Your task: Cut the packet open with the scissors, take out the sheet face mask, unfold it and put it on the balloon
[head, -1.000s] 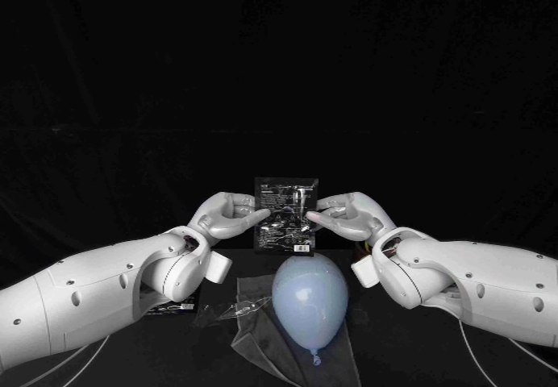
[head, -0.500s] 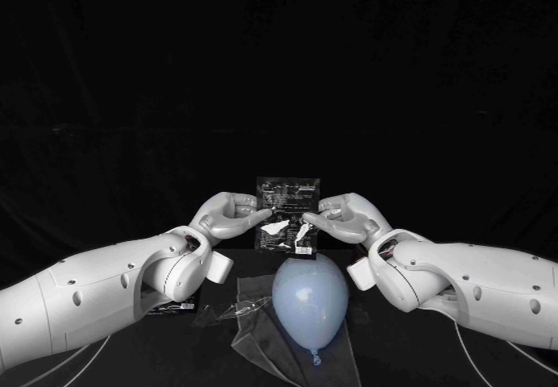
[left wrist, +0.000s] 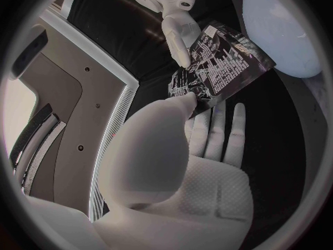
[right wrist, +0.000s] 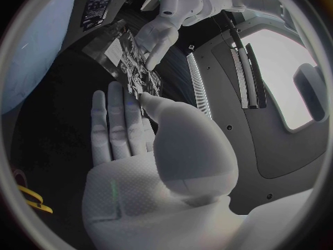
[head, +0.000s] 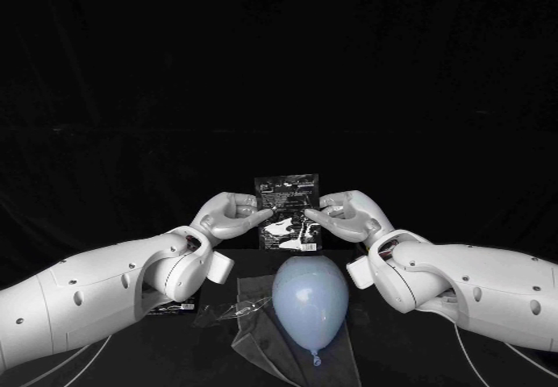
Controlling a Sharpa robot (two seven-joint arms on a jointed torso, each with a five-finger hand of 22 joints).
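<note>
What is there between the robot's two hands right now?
The black packet: the left hand and the right hand each pinch a side of it, holding it upright. The head view shows this plainly.

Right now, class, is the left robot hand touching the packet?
Touching. The left wrist view shows the left robot hand pinching the packet between thumb and fingers.

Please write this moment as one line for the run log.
left hand: pinches packet | right hand: pinches packet | balloon: no mask on it
</note>
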